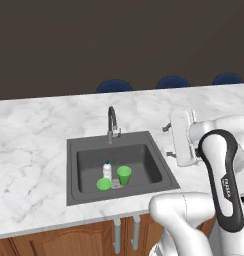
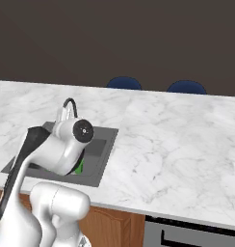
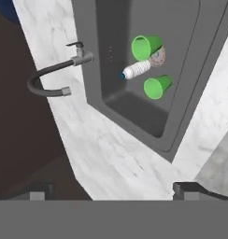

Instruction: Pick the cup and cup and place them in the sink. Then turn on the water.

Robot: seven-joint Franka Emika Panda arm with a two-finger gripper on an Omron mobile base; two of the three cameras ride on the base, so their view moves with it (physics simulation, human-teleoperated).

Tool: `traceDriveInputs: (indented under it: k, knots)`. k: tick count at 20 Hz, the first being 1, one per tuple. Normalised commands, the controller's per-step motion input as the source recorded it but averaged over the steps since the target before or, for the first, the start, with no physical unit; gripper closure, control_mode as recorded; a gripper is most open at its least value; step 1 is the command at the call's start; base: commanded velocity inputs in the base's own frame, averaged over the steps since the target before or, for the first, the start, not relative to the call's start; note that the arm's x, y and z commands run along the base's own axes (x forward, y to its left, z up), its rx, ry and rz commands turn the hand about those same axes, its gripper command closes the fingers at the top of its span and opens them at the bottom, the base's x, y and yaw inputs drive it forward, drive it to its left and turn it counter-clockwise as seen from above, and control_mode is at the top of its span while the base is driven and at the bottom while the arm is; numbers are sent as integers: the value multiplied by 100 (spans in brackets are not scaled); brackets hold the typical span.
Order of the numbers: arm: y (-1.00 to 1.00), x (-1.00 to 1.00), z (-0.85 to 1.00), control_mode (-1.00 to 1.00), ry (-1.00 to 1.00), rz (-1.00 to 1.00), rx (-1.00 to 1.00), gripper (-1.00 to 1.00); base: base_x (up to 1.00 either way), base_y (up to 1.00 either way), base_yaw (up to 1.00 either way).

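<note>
1. You can read no brand or label on the things in the sink; the small white bottle (image 1: 107, 169) has a blue cap and a ribbed body but its face is too small to make out.
2. At the left of the white veined marble counter (image 1: 34, 130) you see the sink (image 1: 74, 165), a dark grey square basin set in near the counter's front edge.
3. The dark curved tap (image 1: 112, 120) stands at the sink's back rim, with a small lever beside it.
4. Inside, near the front wall, one green cup (image 1: 104, 184) sits left of the bottle and the other green cup (image 1: 124, 175) just right of it; both are plain and tapered.
5. Right of the sink, the gripper (image 3: 113, 191) hangs above the counter, its fingers spread wide, holding nothing.
6. Three blue rounded chair backs (image 1: 114, 86) show past the counter's far edge.
</note>
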Motion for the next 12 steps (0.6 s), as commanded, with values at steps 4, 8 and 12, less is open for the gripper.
traceDriveInputs:
  k: [4, 8, 12]
  knots:
    - [-7, 9, 0, -100, 0, -10, 25, -100, 0, 0, 0]
    - [-24, 3, 0, -100, 5, -2, 23, -100, 0, 0, 0]
    - [-6, 25, 0, -100, 2, 0, 19, -100, 0, 0, 0]
